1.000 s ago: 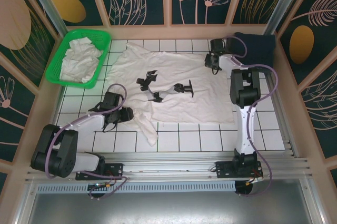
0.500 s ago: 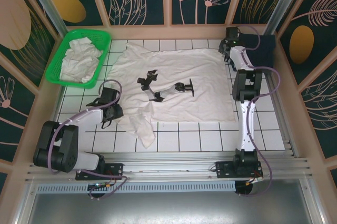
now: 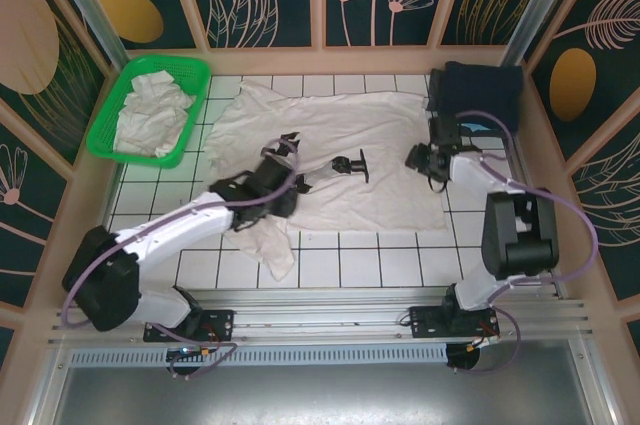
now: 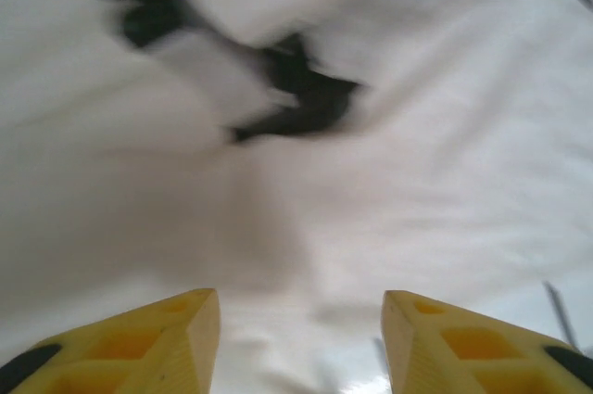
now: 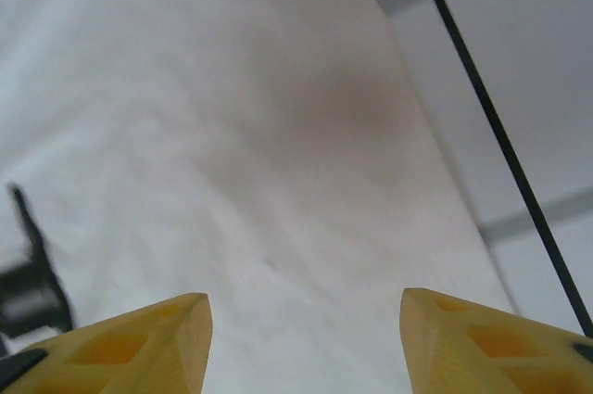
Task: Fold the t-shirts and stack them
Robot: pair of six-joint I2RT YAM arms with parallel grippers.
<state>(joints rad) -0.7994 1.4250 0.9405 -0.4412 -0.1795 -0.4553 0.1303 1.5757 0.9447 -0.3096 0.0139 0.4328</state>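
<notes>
— Where is the plain white short-sleeved t-shirt (image 3: 380, 145)?
— Spread nearly flat across the middle of the white tiled worktop (image 3: 380, 265), black print (image 3: 335, 167) facing up. Its seven o'clock corner is bunched into a wrinkled tail.
— And the left tool (image 3: 280, 173)?
— Over the shirt just at eight o'clock of the print. In its wrist view the yellow fingers (image 4: 167, 329) stand apart with nothing between them, cloth and print beyond. That view is blurred, but they do not touch the fabric.
— The right tool (image 3: 415, 158)?
— Above the shirt's three o'clock edge. Its fingers (image 5: 148, 338) are also spread wide and empty, white cloth below, bare tile and a black cable (image 5: 491, 125) toward two o'clock.
— Anything else?
— A green plastic basket (image 3: 130, 156) at ten o'clock holds crumpled white shirts (image 3: 150, 110). A folded dark navy cloth (image 3: 480, 90) lies at the two o'clock corner.
</notes>
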